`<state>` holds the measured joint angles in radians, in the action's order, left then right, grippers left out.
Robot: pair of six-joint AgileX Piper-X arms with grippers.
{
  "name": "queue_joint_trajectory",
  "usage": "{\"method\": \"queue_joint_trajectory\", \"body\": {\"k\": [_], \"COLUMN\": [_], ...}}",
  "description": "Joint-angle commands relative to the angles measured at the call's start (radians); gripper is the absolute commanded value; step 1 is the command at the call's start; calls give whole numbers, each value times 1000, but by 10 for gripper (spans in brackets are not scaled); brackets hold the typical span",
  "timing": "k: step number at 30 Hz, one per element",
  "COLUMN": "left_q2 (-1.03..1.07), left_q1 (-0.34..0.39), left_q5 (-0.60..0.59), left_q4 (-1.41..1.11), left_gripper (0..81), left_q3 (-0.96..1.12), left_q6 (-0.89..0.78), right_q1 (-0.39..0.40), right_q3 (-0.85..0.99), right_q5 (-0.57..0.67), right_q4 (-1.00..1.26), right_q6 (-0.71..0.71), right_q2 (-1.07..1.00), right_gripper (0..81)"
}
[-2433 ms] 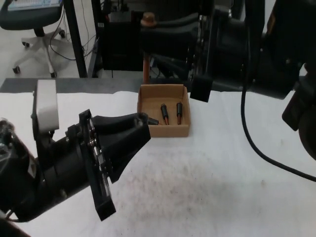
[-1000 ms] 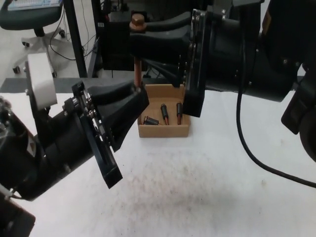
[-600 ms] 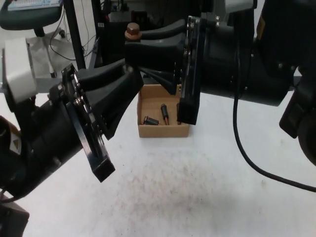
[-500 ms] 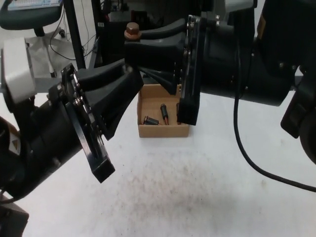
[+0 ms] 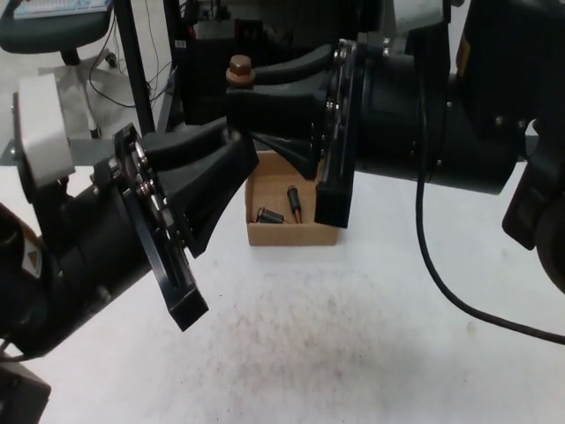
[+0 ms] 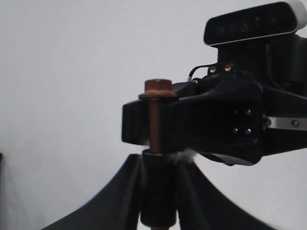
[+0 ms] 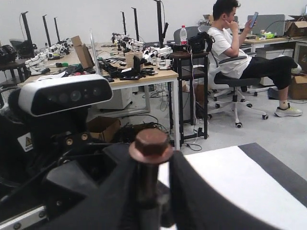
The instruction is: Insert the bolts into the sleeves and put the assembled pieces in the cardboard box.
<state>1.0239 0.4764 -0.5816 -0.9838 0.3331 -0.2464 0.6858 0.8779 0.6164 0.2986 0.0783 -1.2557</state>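
Both arms are raised above the bench. My right gripper (image 5: 240, 104) is shut on the shaft of a copper-brown bolt (image 5: 239, 68), hex head on top. Directly beneath it, my left gripper (image 5: 240, 146) is shut on a black sleeve (image 6: 158, 191). In the left wrist view the bolt (image 6: 155, 115) stands upright with its shaft down through the sleeve. The right wrist view has the bolt head (image 7: 150, 143) between my right fingers (image 7: 192, 191). The cardboard box (image 5: 291, 234) sits on the bench behind the grippers, with assembled pieces (image 5: 294, 201) lying inside.
White bench cloth (image 5: 353, 336) spreads in front of the box. A black cable (image 5: 441, 274) hangs from the right arm over the bench. Desks, racks, chairs and a seated person are in the room beyond.
My left gripper rose from near the bench up to just under the right gripper. The right gripper carried the bolt leftward and nearer. In the last half second both sank slightly.
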Motion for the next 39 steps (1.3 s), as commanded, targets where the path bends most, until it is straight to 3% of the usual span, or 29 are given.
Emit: {"method": "queue_joint_trajectory", "body": {"k": [1,3,13,18,26,28,29,30,32,33,39], "left_q2": [-30,-30,-29,-26,-26,-26,-26,-25,-24,-24,35], "left_q1": [1,1,1,1,1,1,1,1,1,1,1], "left_q5": [11,33,83,165,228,266,281,287,288,288,288], "left_q4": [-58,-46,127,208,209,209,213,225,273,319,686], "left_gripper": [3,3,3,3,3,3,3,3,3,3,3], "left_q3": [25,25,25,25,28,28,28,28,33,42,211], "left_q6": [4,8,121,169,203,203,203,203,203,203,203], "right_q1": [-8,-8,-8,-8,-10,-10,-10,-10,-17,-22,-50], "right_q3": [-13,-13,-13,-13,-13,-13,-13,-13,-13,-13,-13], "right_q5": [-18,-26,-37,-37,-52,-91,-109,-120,-129,-131,-156], "right_q4": [-47,-47,58,53,58,58,58,58,58,58,4], "right_q6": [2,19,19,24,27,51,73,87,87,91,115], "right_q2": [-16,-16,-16,-16,-16,-10,-8,-4,0,2,12], "right_gripper": [481,538,540,540,532,480,412,333,76,2,8]}}
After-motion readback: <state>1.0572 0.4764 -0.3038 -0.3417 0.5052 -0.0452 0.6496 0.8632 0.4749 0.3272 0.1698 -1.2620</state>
